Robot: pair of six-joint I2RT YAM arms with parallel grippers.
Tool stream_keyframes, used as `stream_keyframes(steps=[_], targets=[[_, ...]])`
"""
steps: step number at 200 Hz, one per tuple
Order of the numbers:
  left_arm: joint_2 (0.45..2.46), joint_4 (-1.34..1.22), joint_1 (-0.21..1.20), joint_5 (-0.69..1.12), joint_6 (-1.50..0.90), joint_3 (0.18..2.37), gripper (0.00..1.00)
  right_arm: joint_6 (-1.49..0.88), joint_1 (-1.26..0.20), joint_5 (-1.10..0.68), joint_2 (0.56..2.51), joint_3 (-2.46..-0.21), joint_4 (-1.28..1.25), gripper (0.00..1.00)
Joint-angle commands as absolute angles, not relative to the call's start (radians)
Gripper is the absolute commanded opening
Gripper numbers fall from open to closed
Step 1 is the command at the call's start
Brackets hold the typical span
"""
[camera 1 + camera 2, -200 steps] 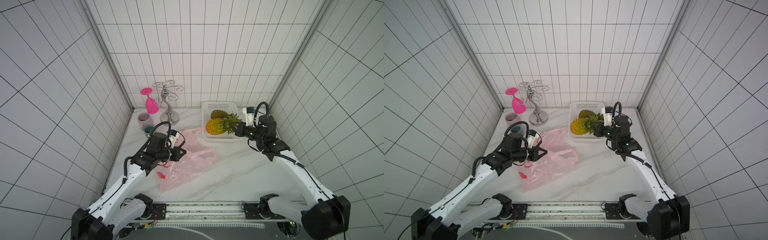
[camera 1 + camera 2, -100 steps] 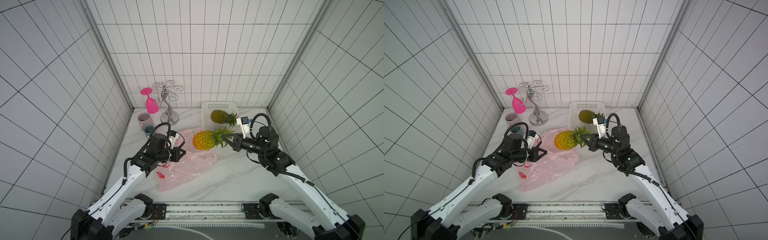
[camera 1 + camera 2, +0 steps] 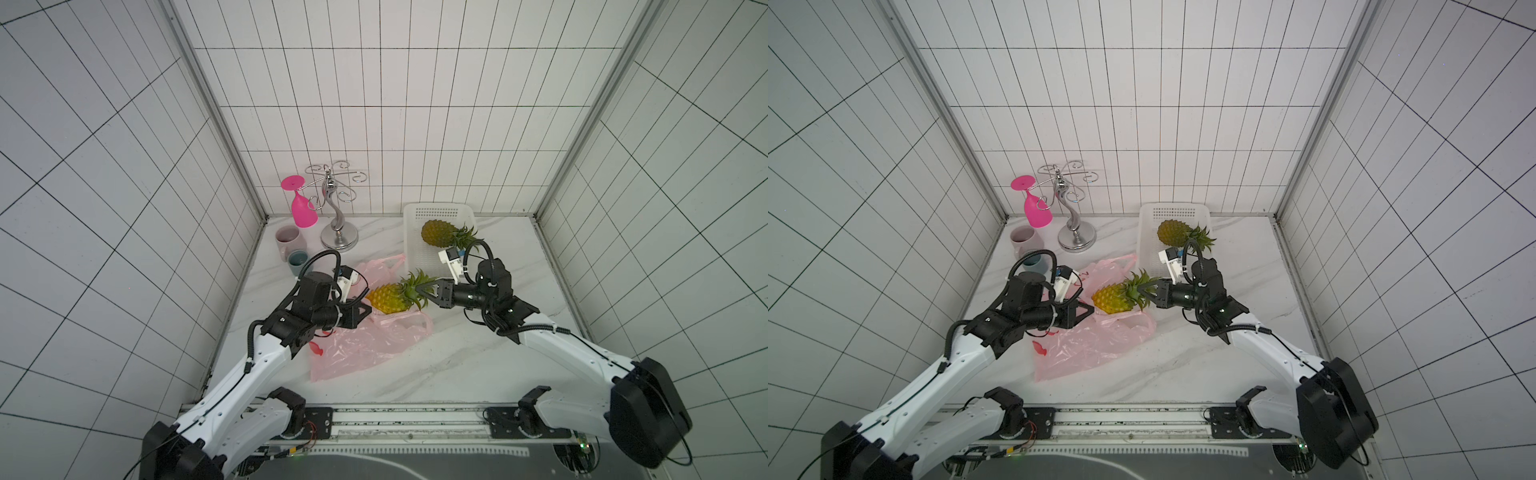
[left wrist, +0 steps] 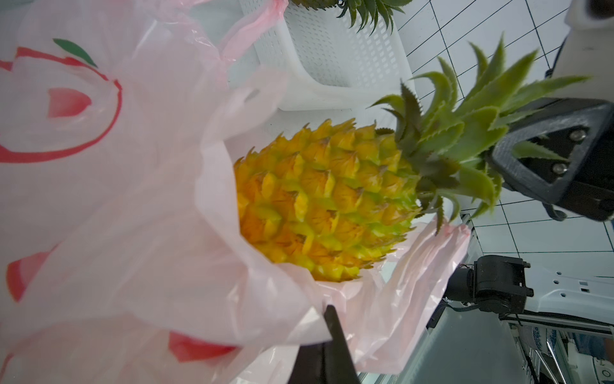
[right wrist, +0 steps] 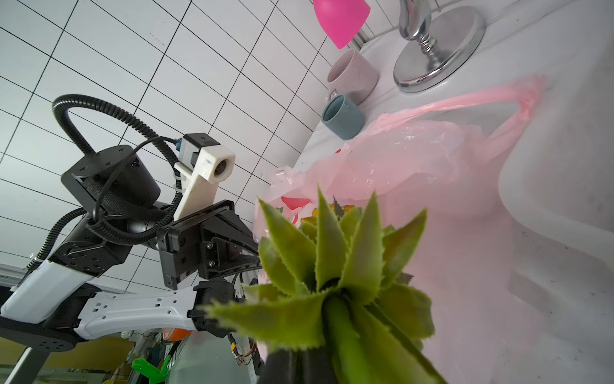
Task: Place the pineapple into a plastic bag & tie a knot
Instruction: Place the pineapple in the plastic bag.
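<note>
Pale-pink film, thin and crinkly: the plastic bag lies on the marble table just below the centre of both top views, its mouth turned toward the upper right of the frame. The left gripper is pinched fully closed on the mouth's rim and lifts it clear of the table. The right gripper is clamped tight on the green crown of the pineapple, which hangs level at the frame's centre. In the left wrist view its base is tucked behind the lifted rim, with most of the body outside.

This looks like the insertion itself. To do it well, the right arm should drive the fruit along its own axis toward the lower left of the frame, low over the bottom film, so the spiky skin does not snag. The left should hold the rim high and taut. The crown is best released only once the body is deep inside.

A handle loop lies loose, so no knot yet. A second pineapple rests in the white basket, upper right of centre.
</note>
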State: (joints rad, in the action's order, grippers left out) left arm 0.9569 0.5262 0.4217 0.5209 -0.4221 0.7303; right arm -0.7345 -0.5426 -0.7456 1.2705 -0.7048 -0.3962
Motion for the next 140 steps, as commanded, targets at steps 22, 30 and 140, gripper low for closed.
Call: stream_keyframes(steps=[22, 30, 140], targets=[[0.972, 0.471, 0.424, 0.530, -0.429, 0.718, 0.00, -0.938, -0.568, -0.874, 1.487, -0.671, -0.867, 0.00], [0.977, 0.467, 0.425, 0.528, -0.430, 0.718, 0.00, -0.967, -0.575, -0.885, 1.527, -0.676, -0.923, 0.00], [1.008, 0.421, 0.425, 0.519, -0.441, 0.704, 0.00, -0.923, -0.653, -0.904, 1.802, -0.779, -0.903, 0.00]])
